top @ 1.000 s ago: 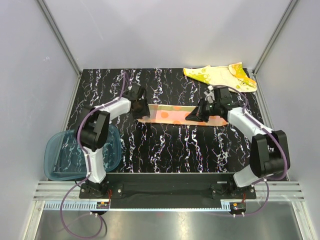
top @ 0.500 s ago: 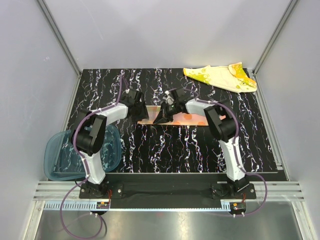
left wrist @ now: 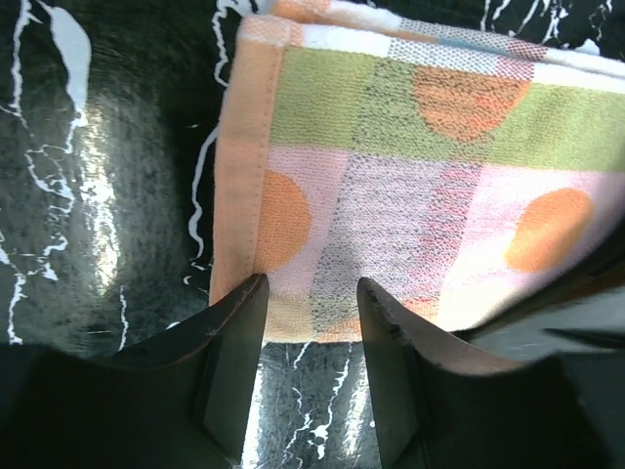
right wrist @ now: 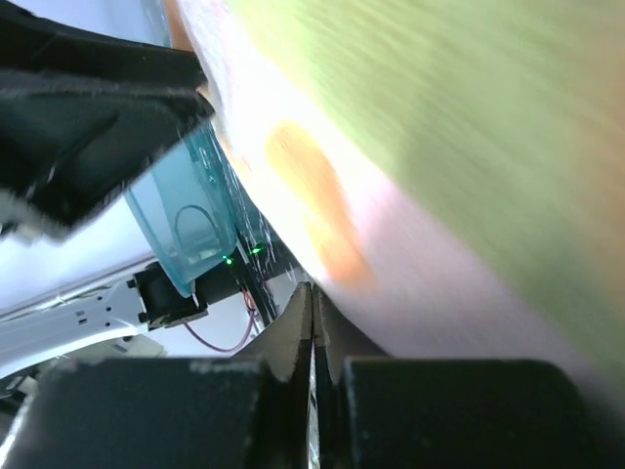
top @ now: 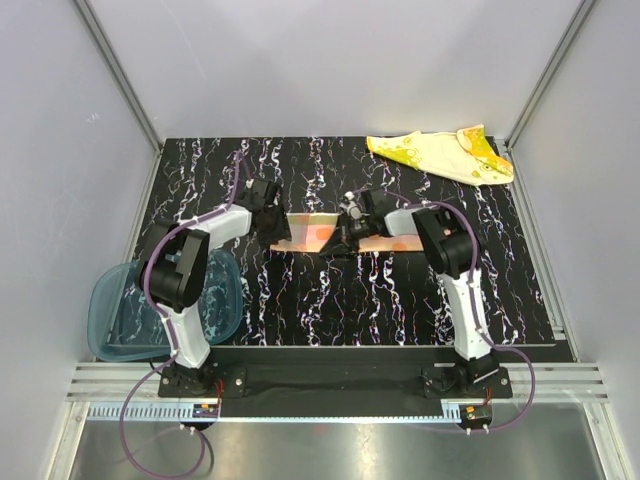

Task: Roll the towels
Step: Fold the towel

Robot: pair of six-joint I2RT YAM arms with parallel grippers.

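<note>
**Rolling the first towel: axis and finger position**

Checking the top view, I am seeing the orange-pink towel (top: pixel 318 230) lying as a narrow strip at mid-bench, with its long axis running left to right. The left fingers (left wrist: pixel 308 301) are standing spread at the strip's left short end. In the left wrist view the near hem is sitting in the gap between the two tips, and the cloth is extending away from them and off to the right. I am not seeing them clamp anything.

The right fingers (right wrist: pixel 312 311) are pressed together at about mid-length of the strip. In the right wrist view the cloth is rising from their tips and filling most of the frame, but I am judging that they are pressing on the flat strip and sliding along it. The right arm is sweeping along the long axis toward the right end, and no roll is started yet.

The yellow towel (top: pixel 440 155) is lying well apart at the far right corner of the bench (top: pixel 330 300).

I am finding no brand, label or legible writing on either cloth.
</note>
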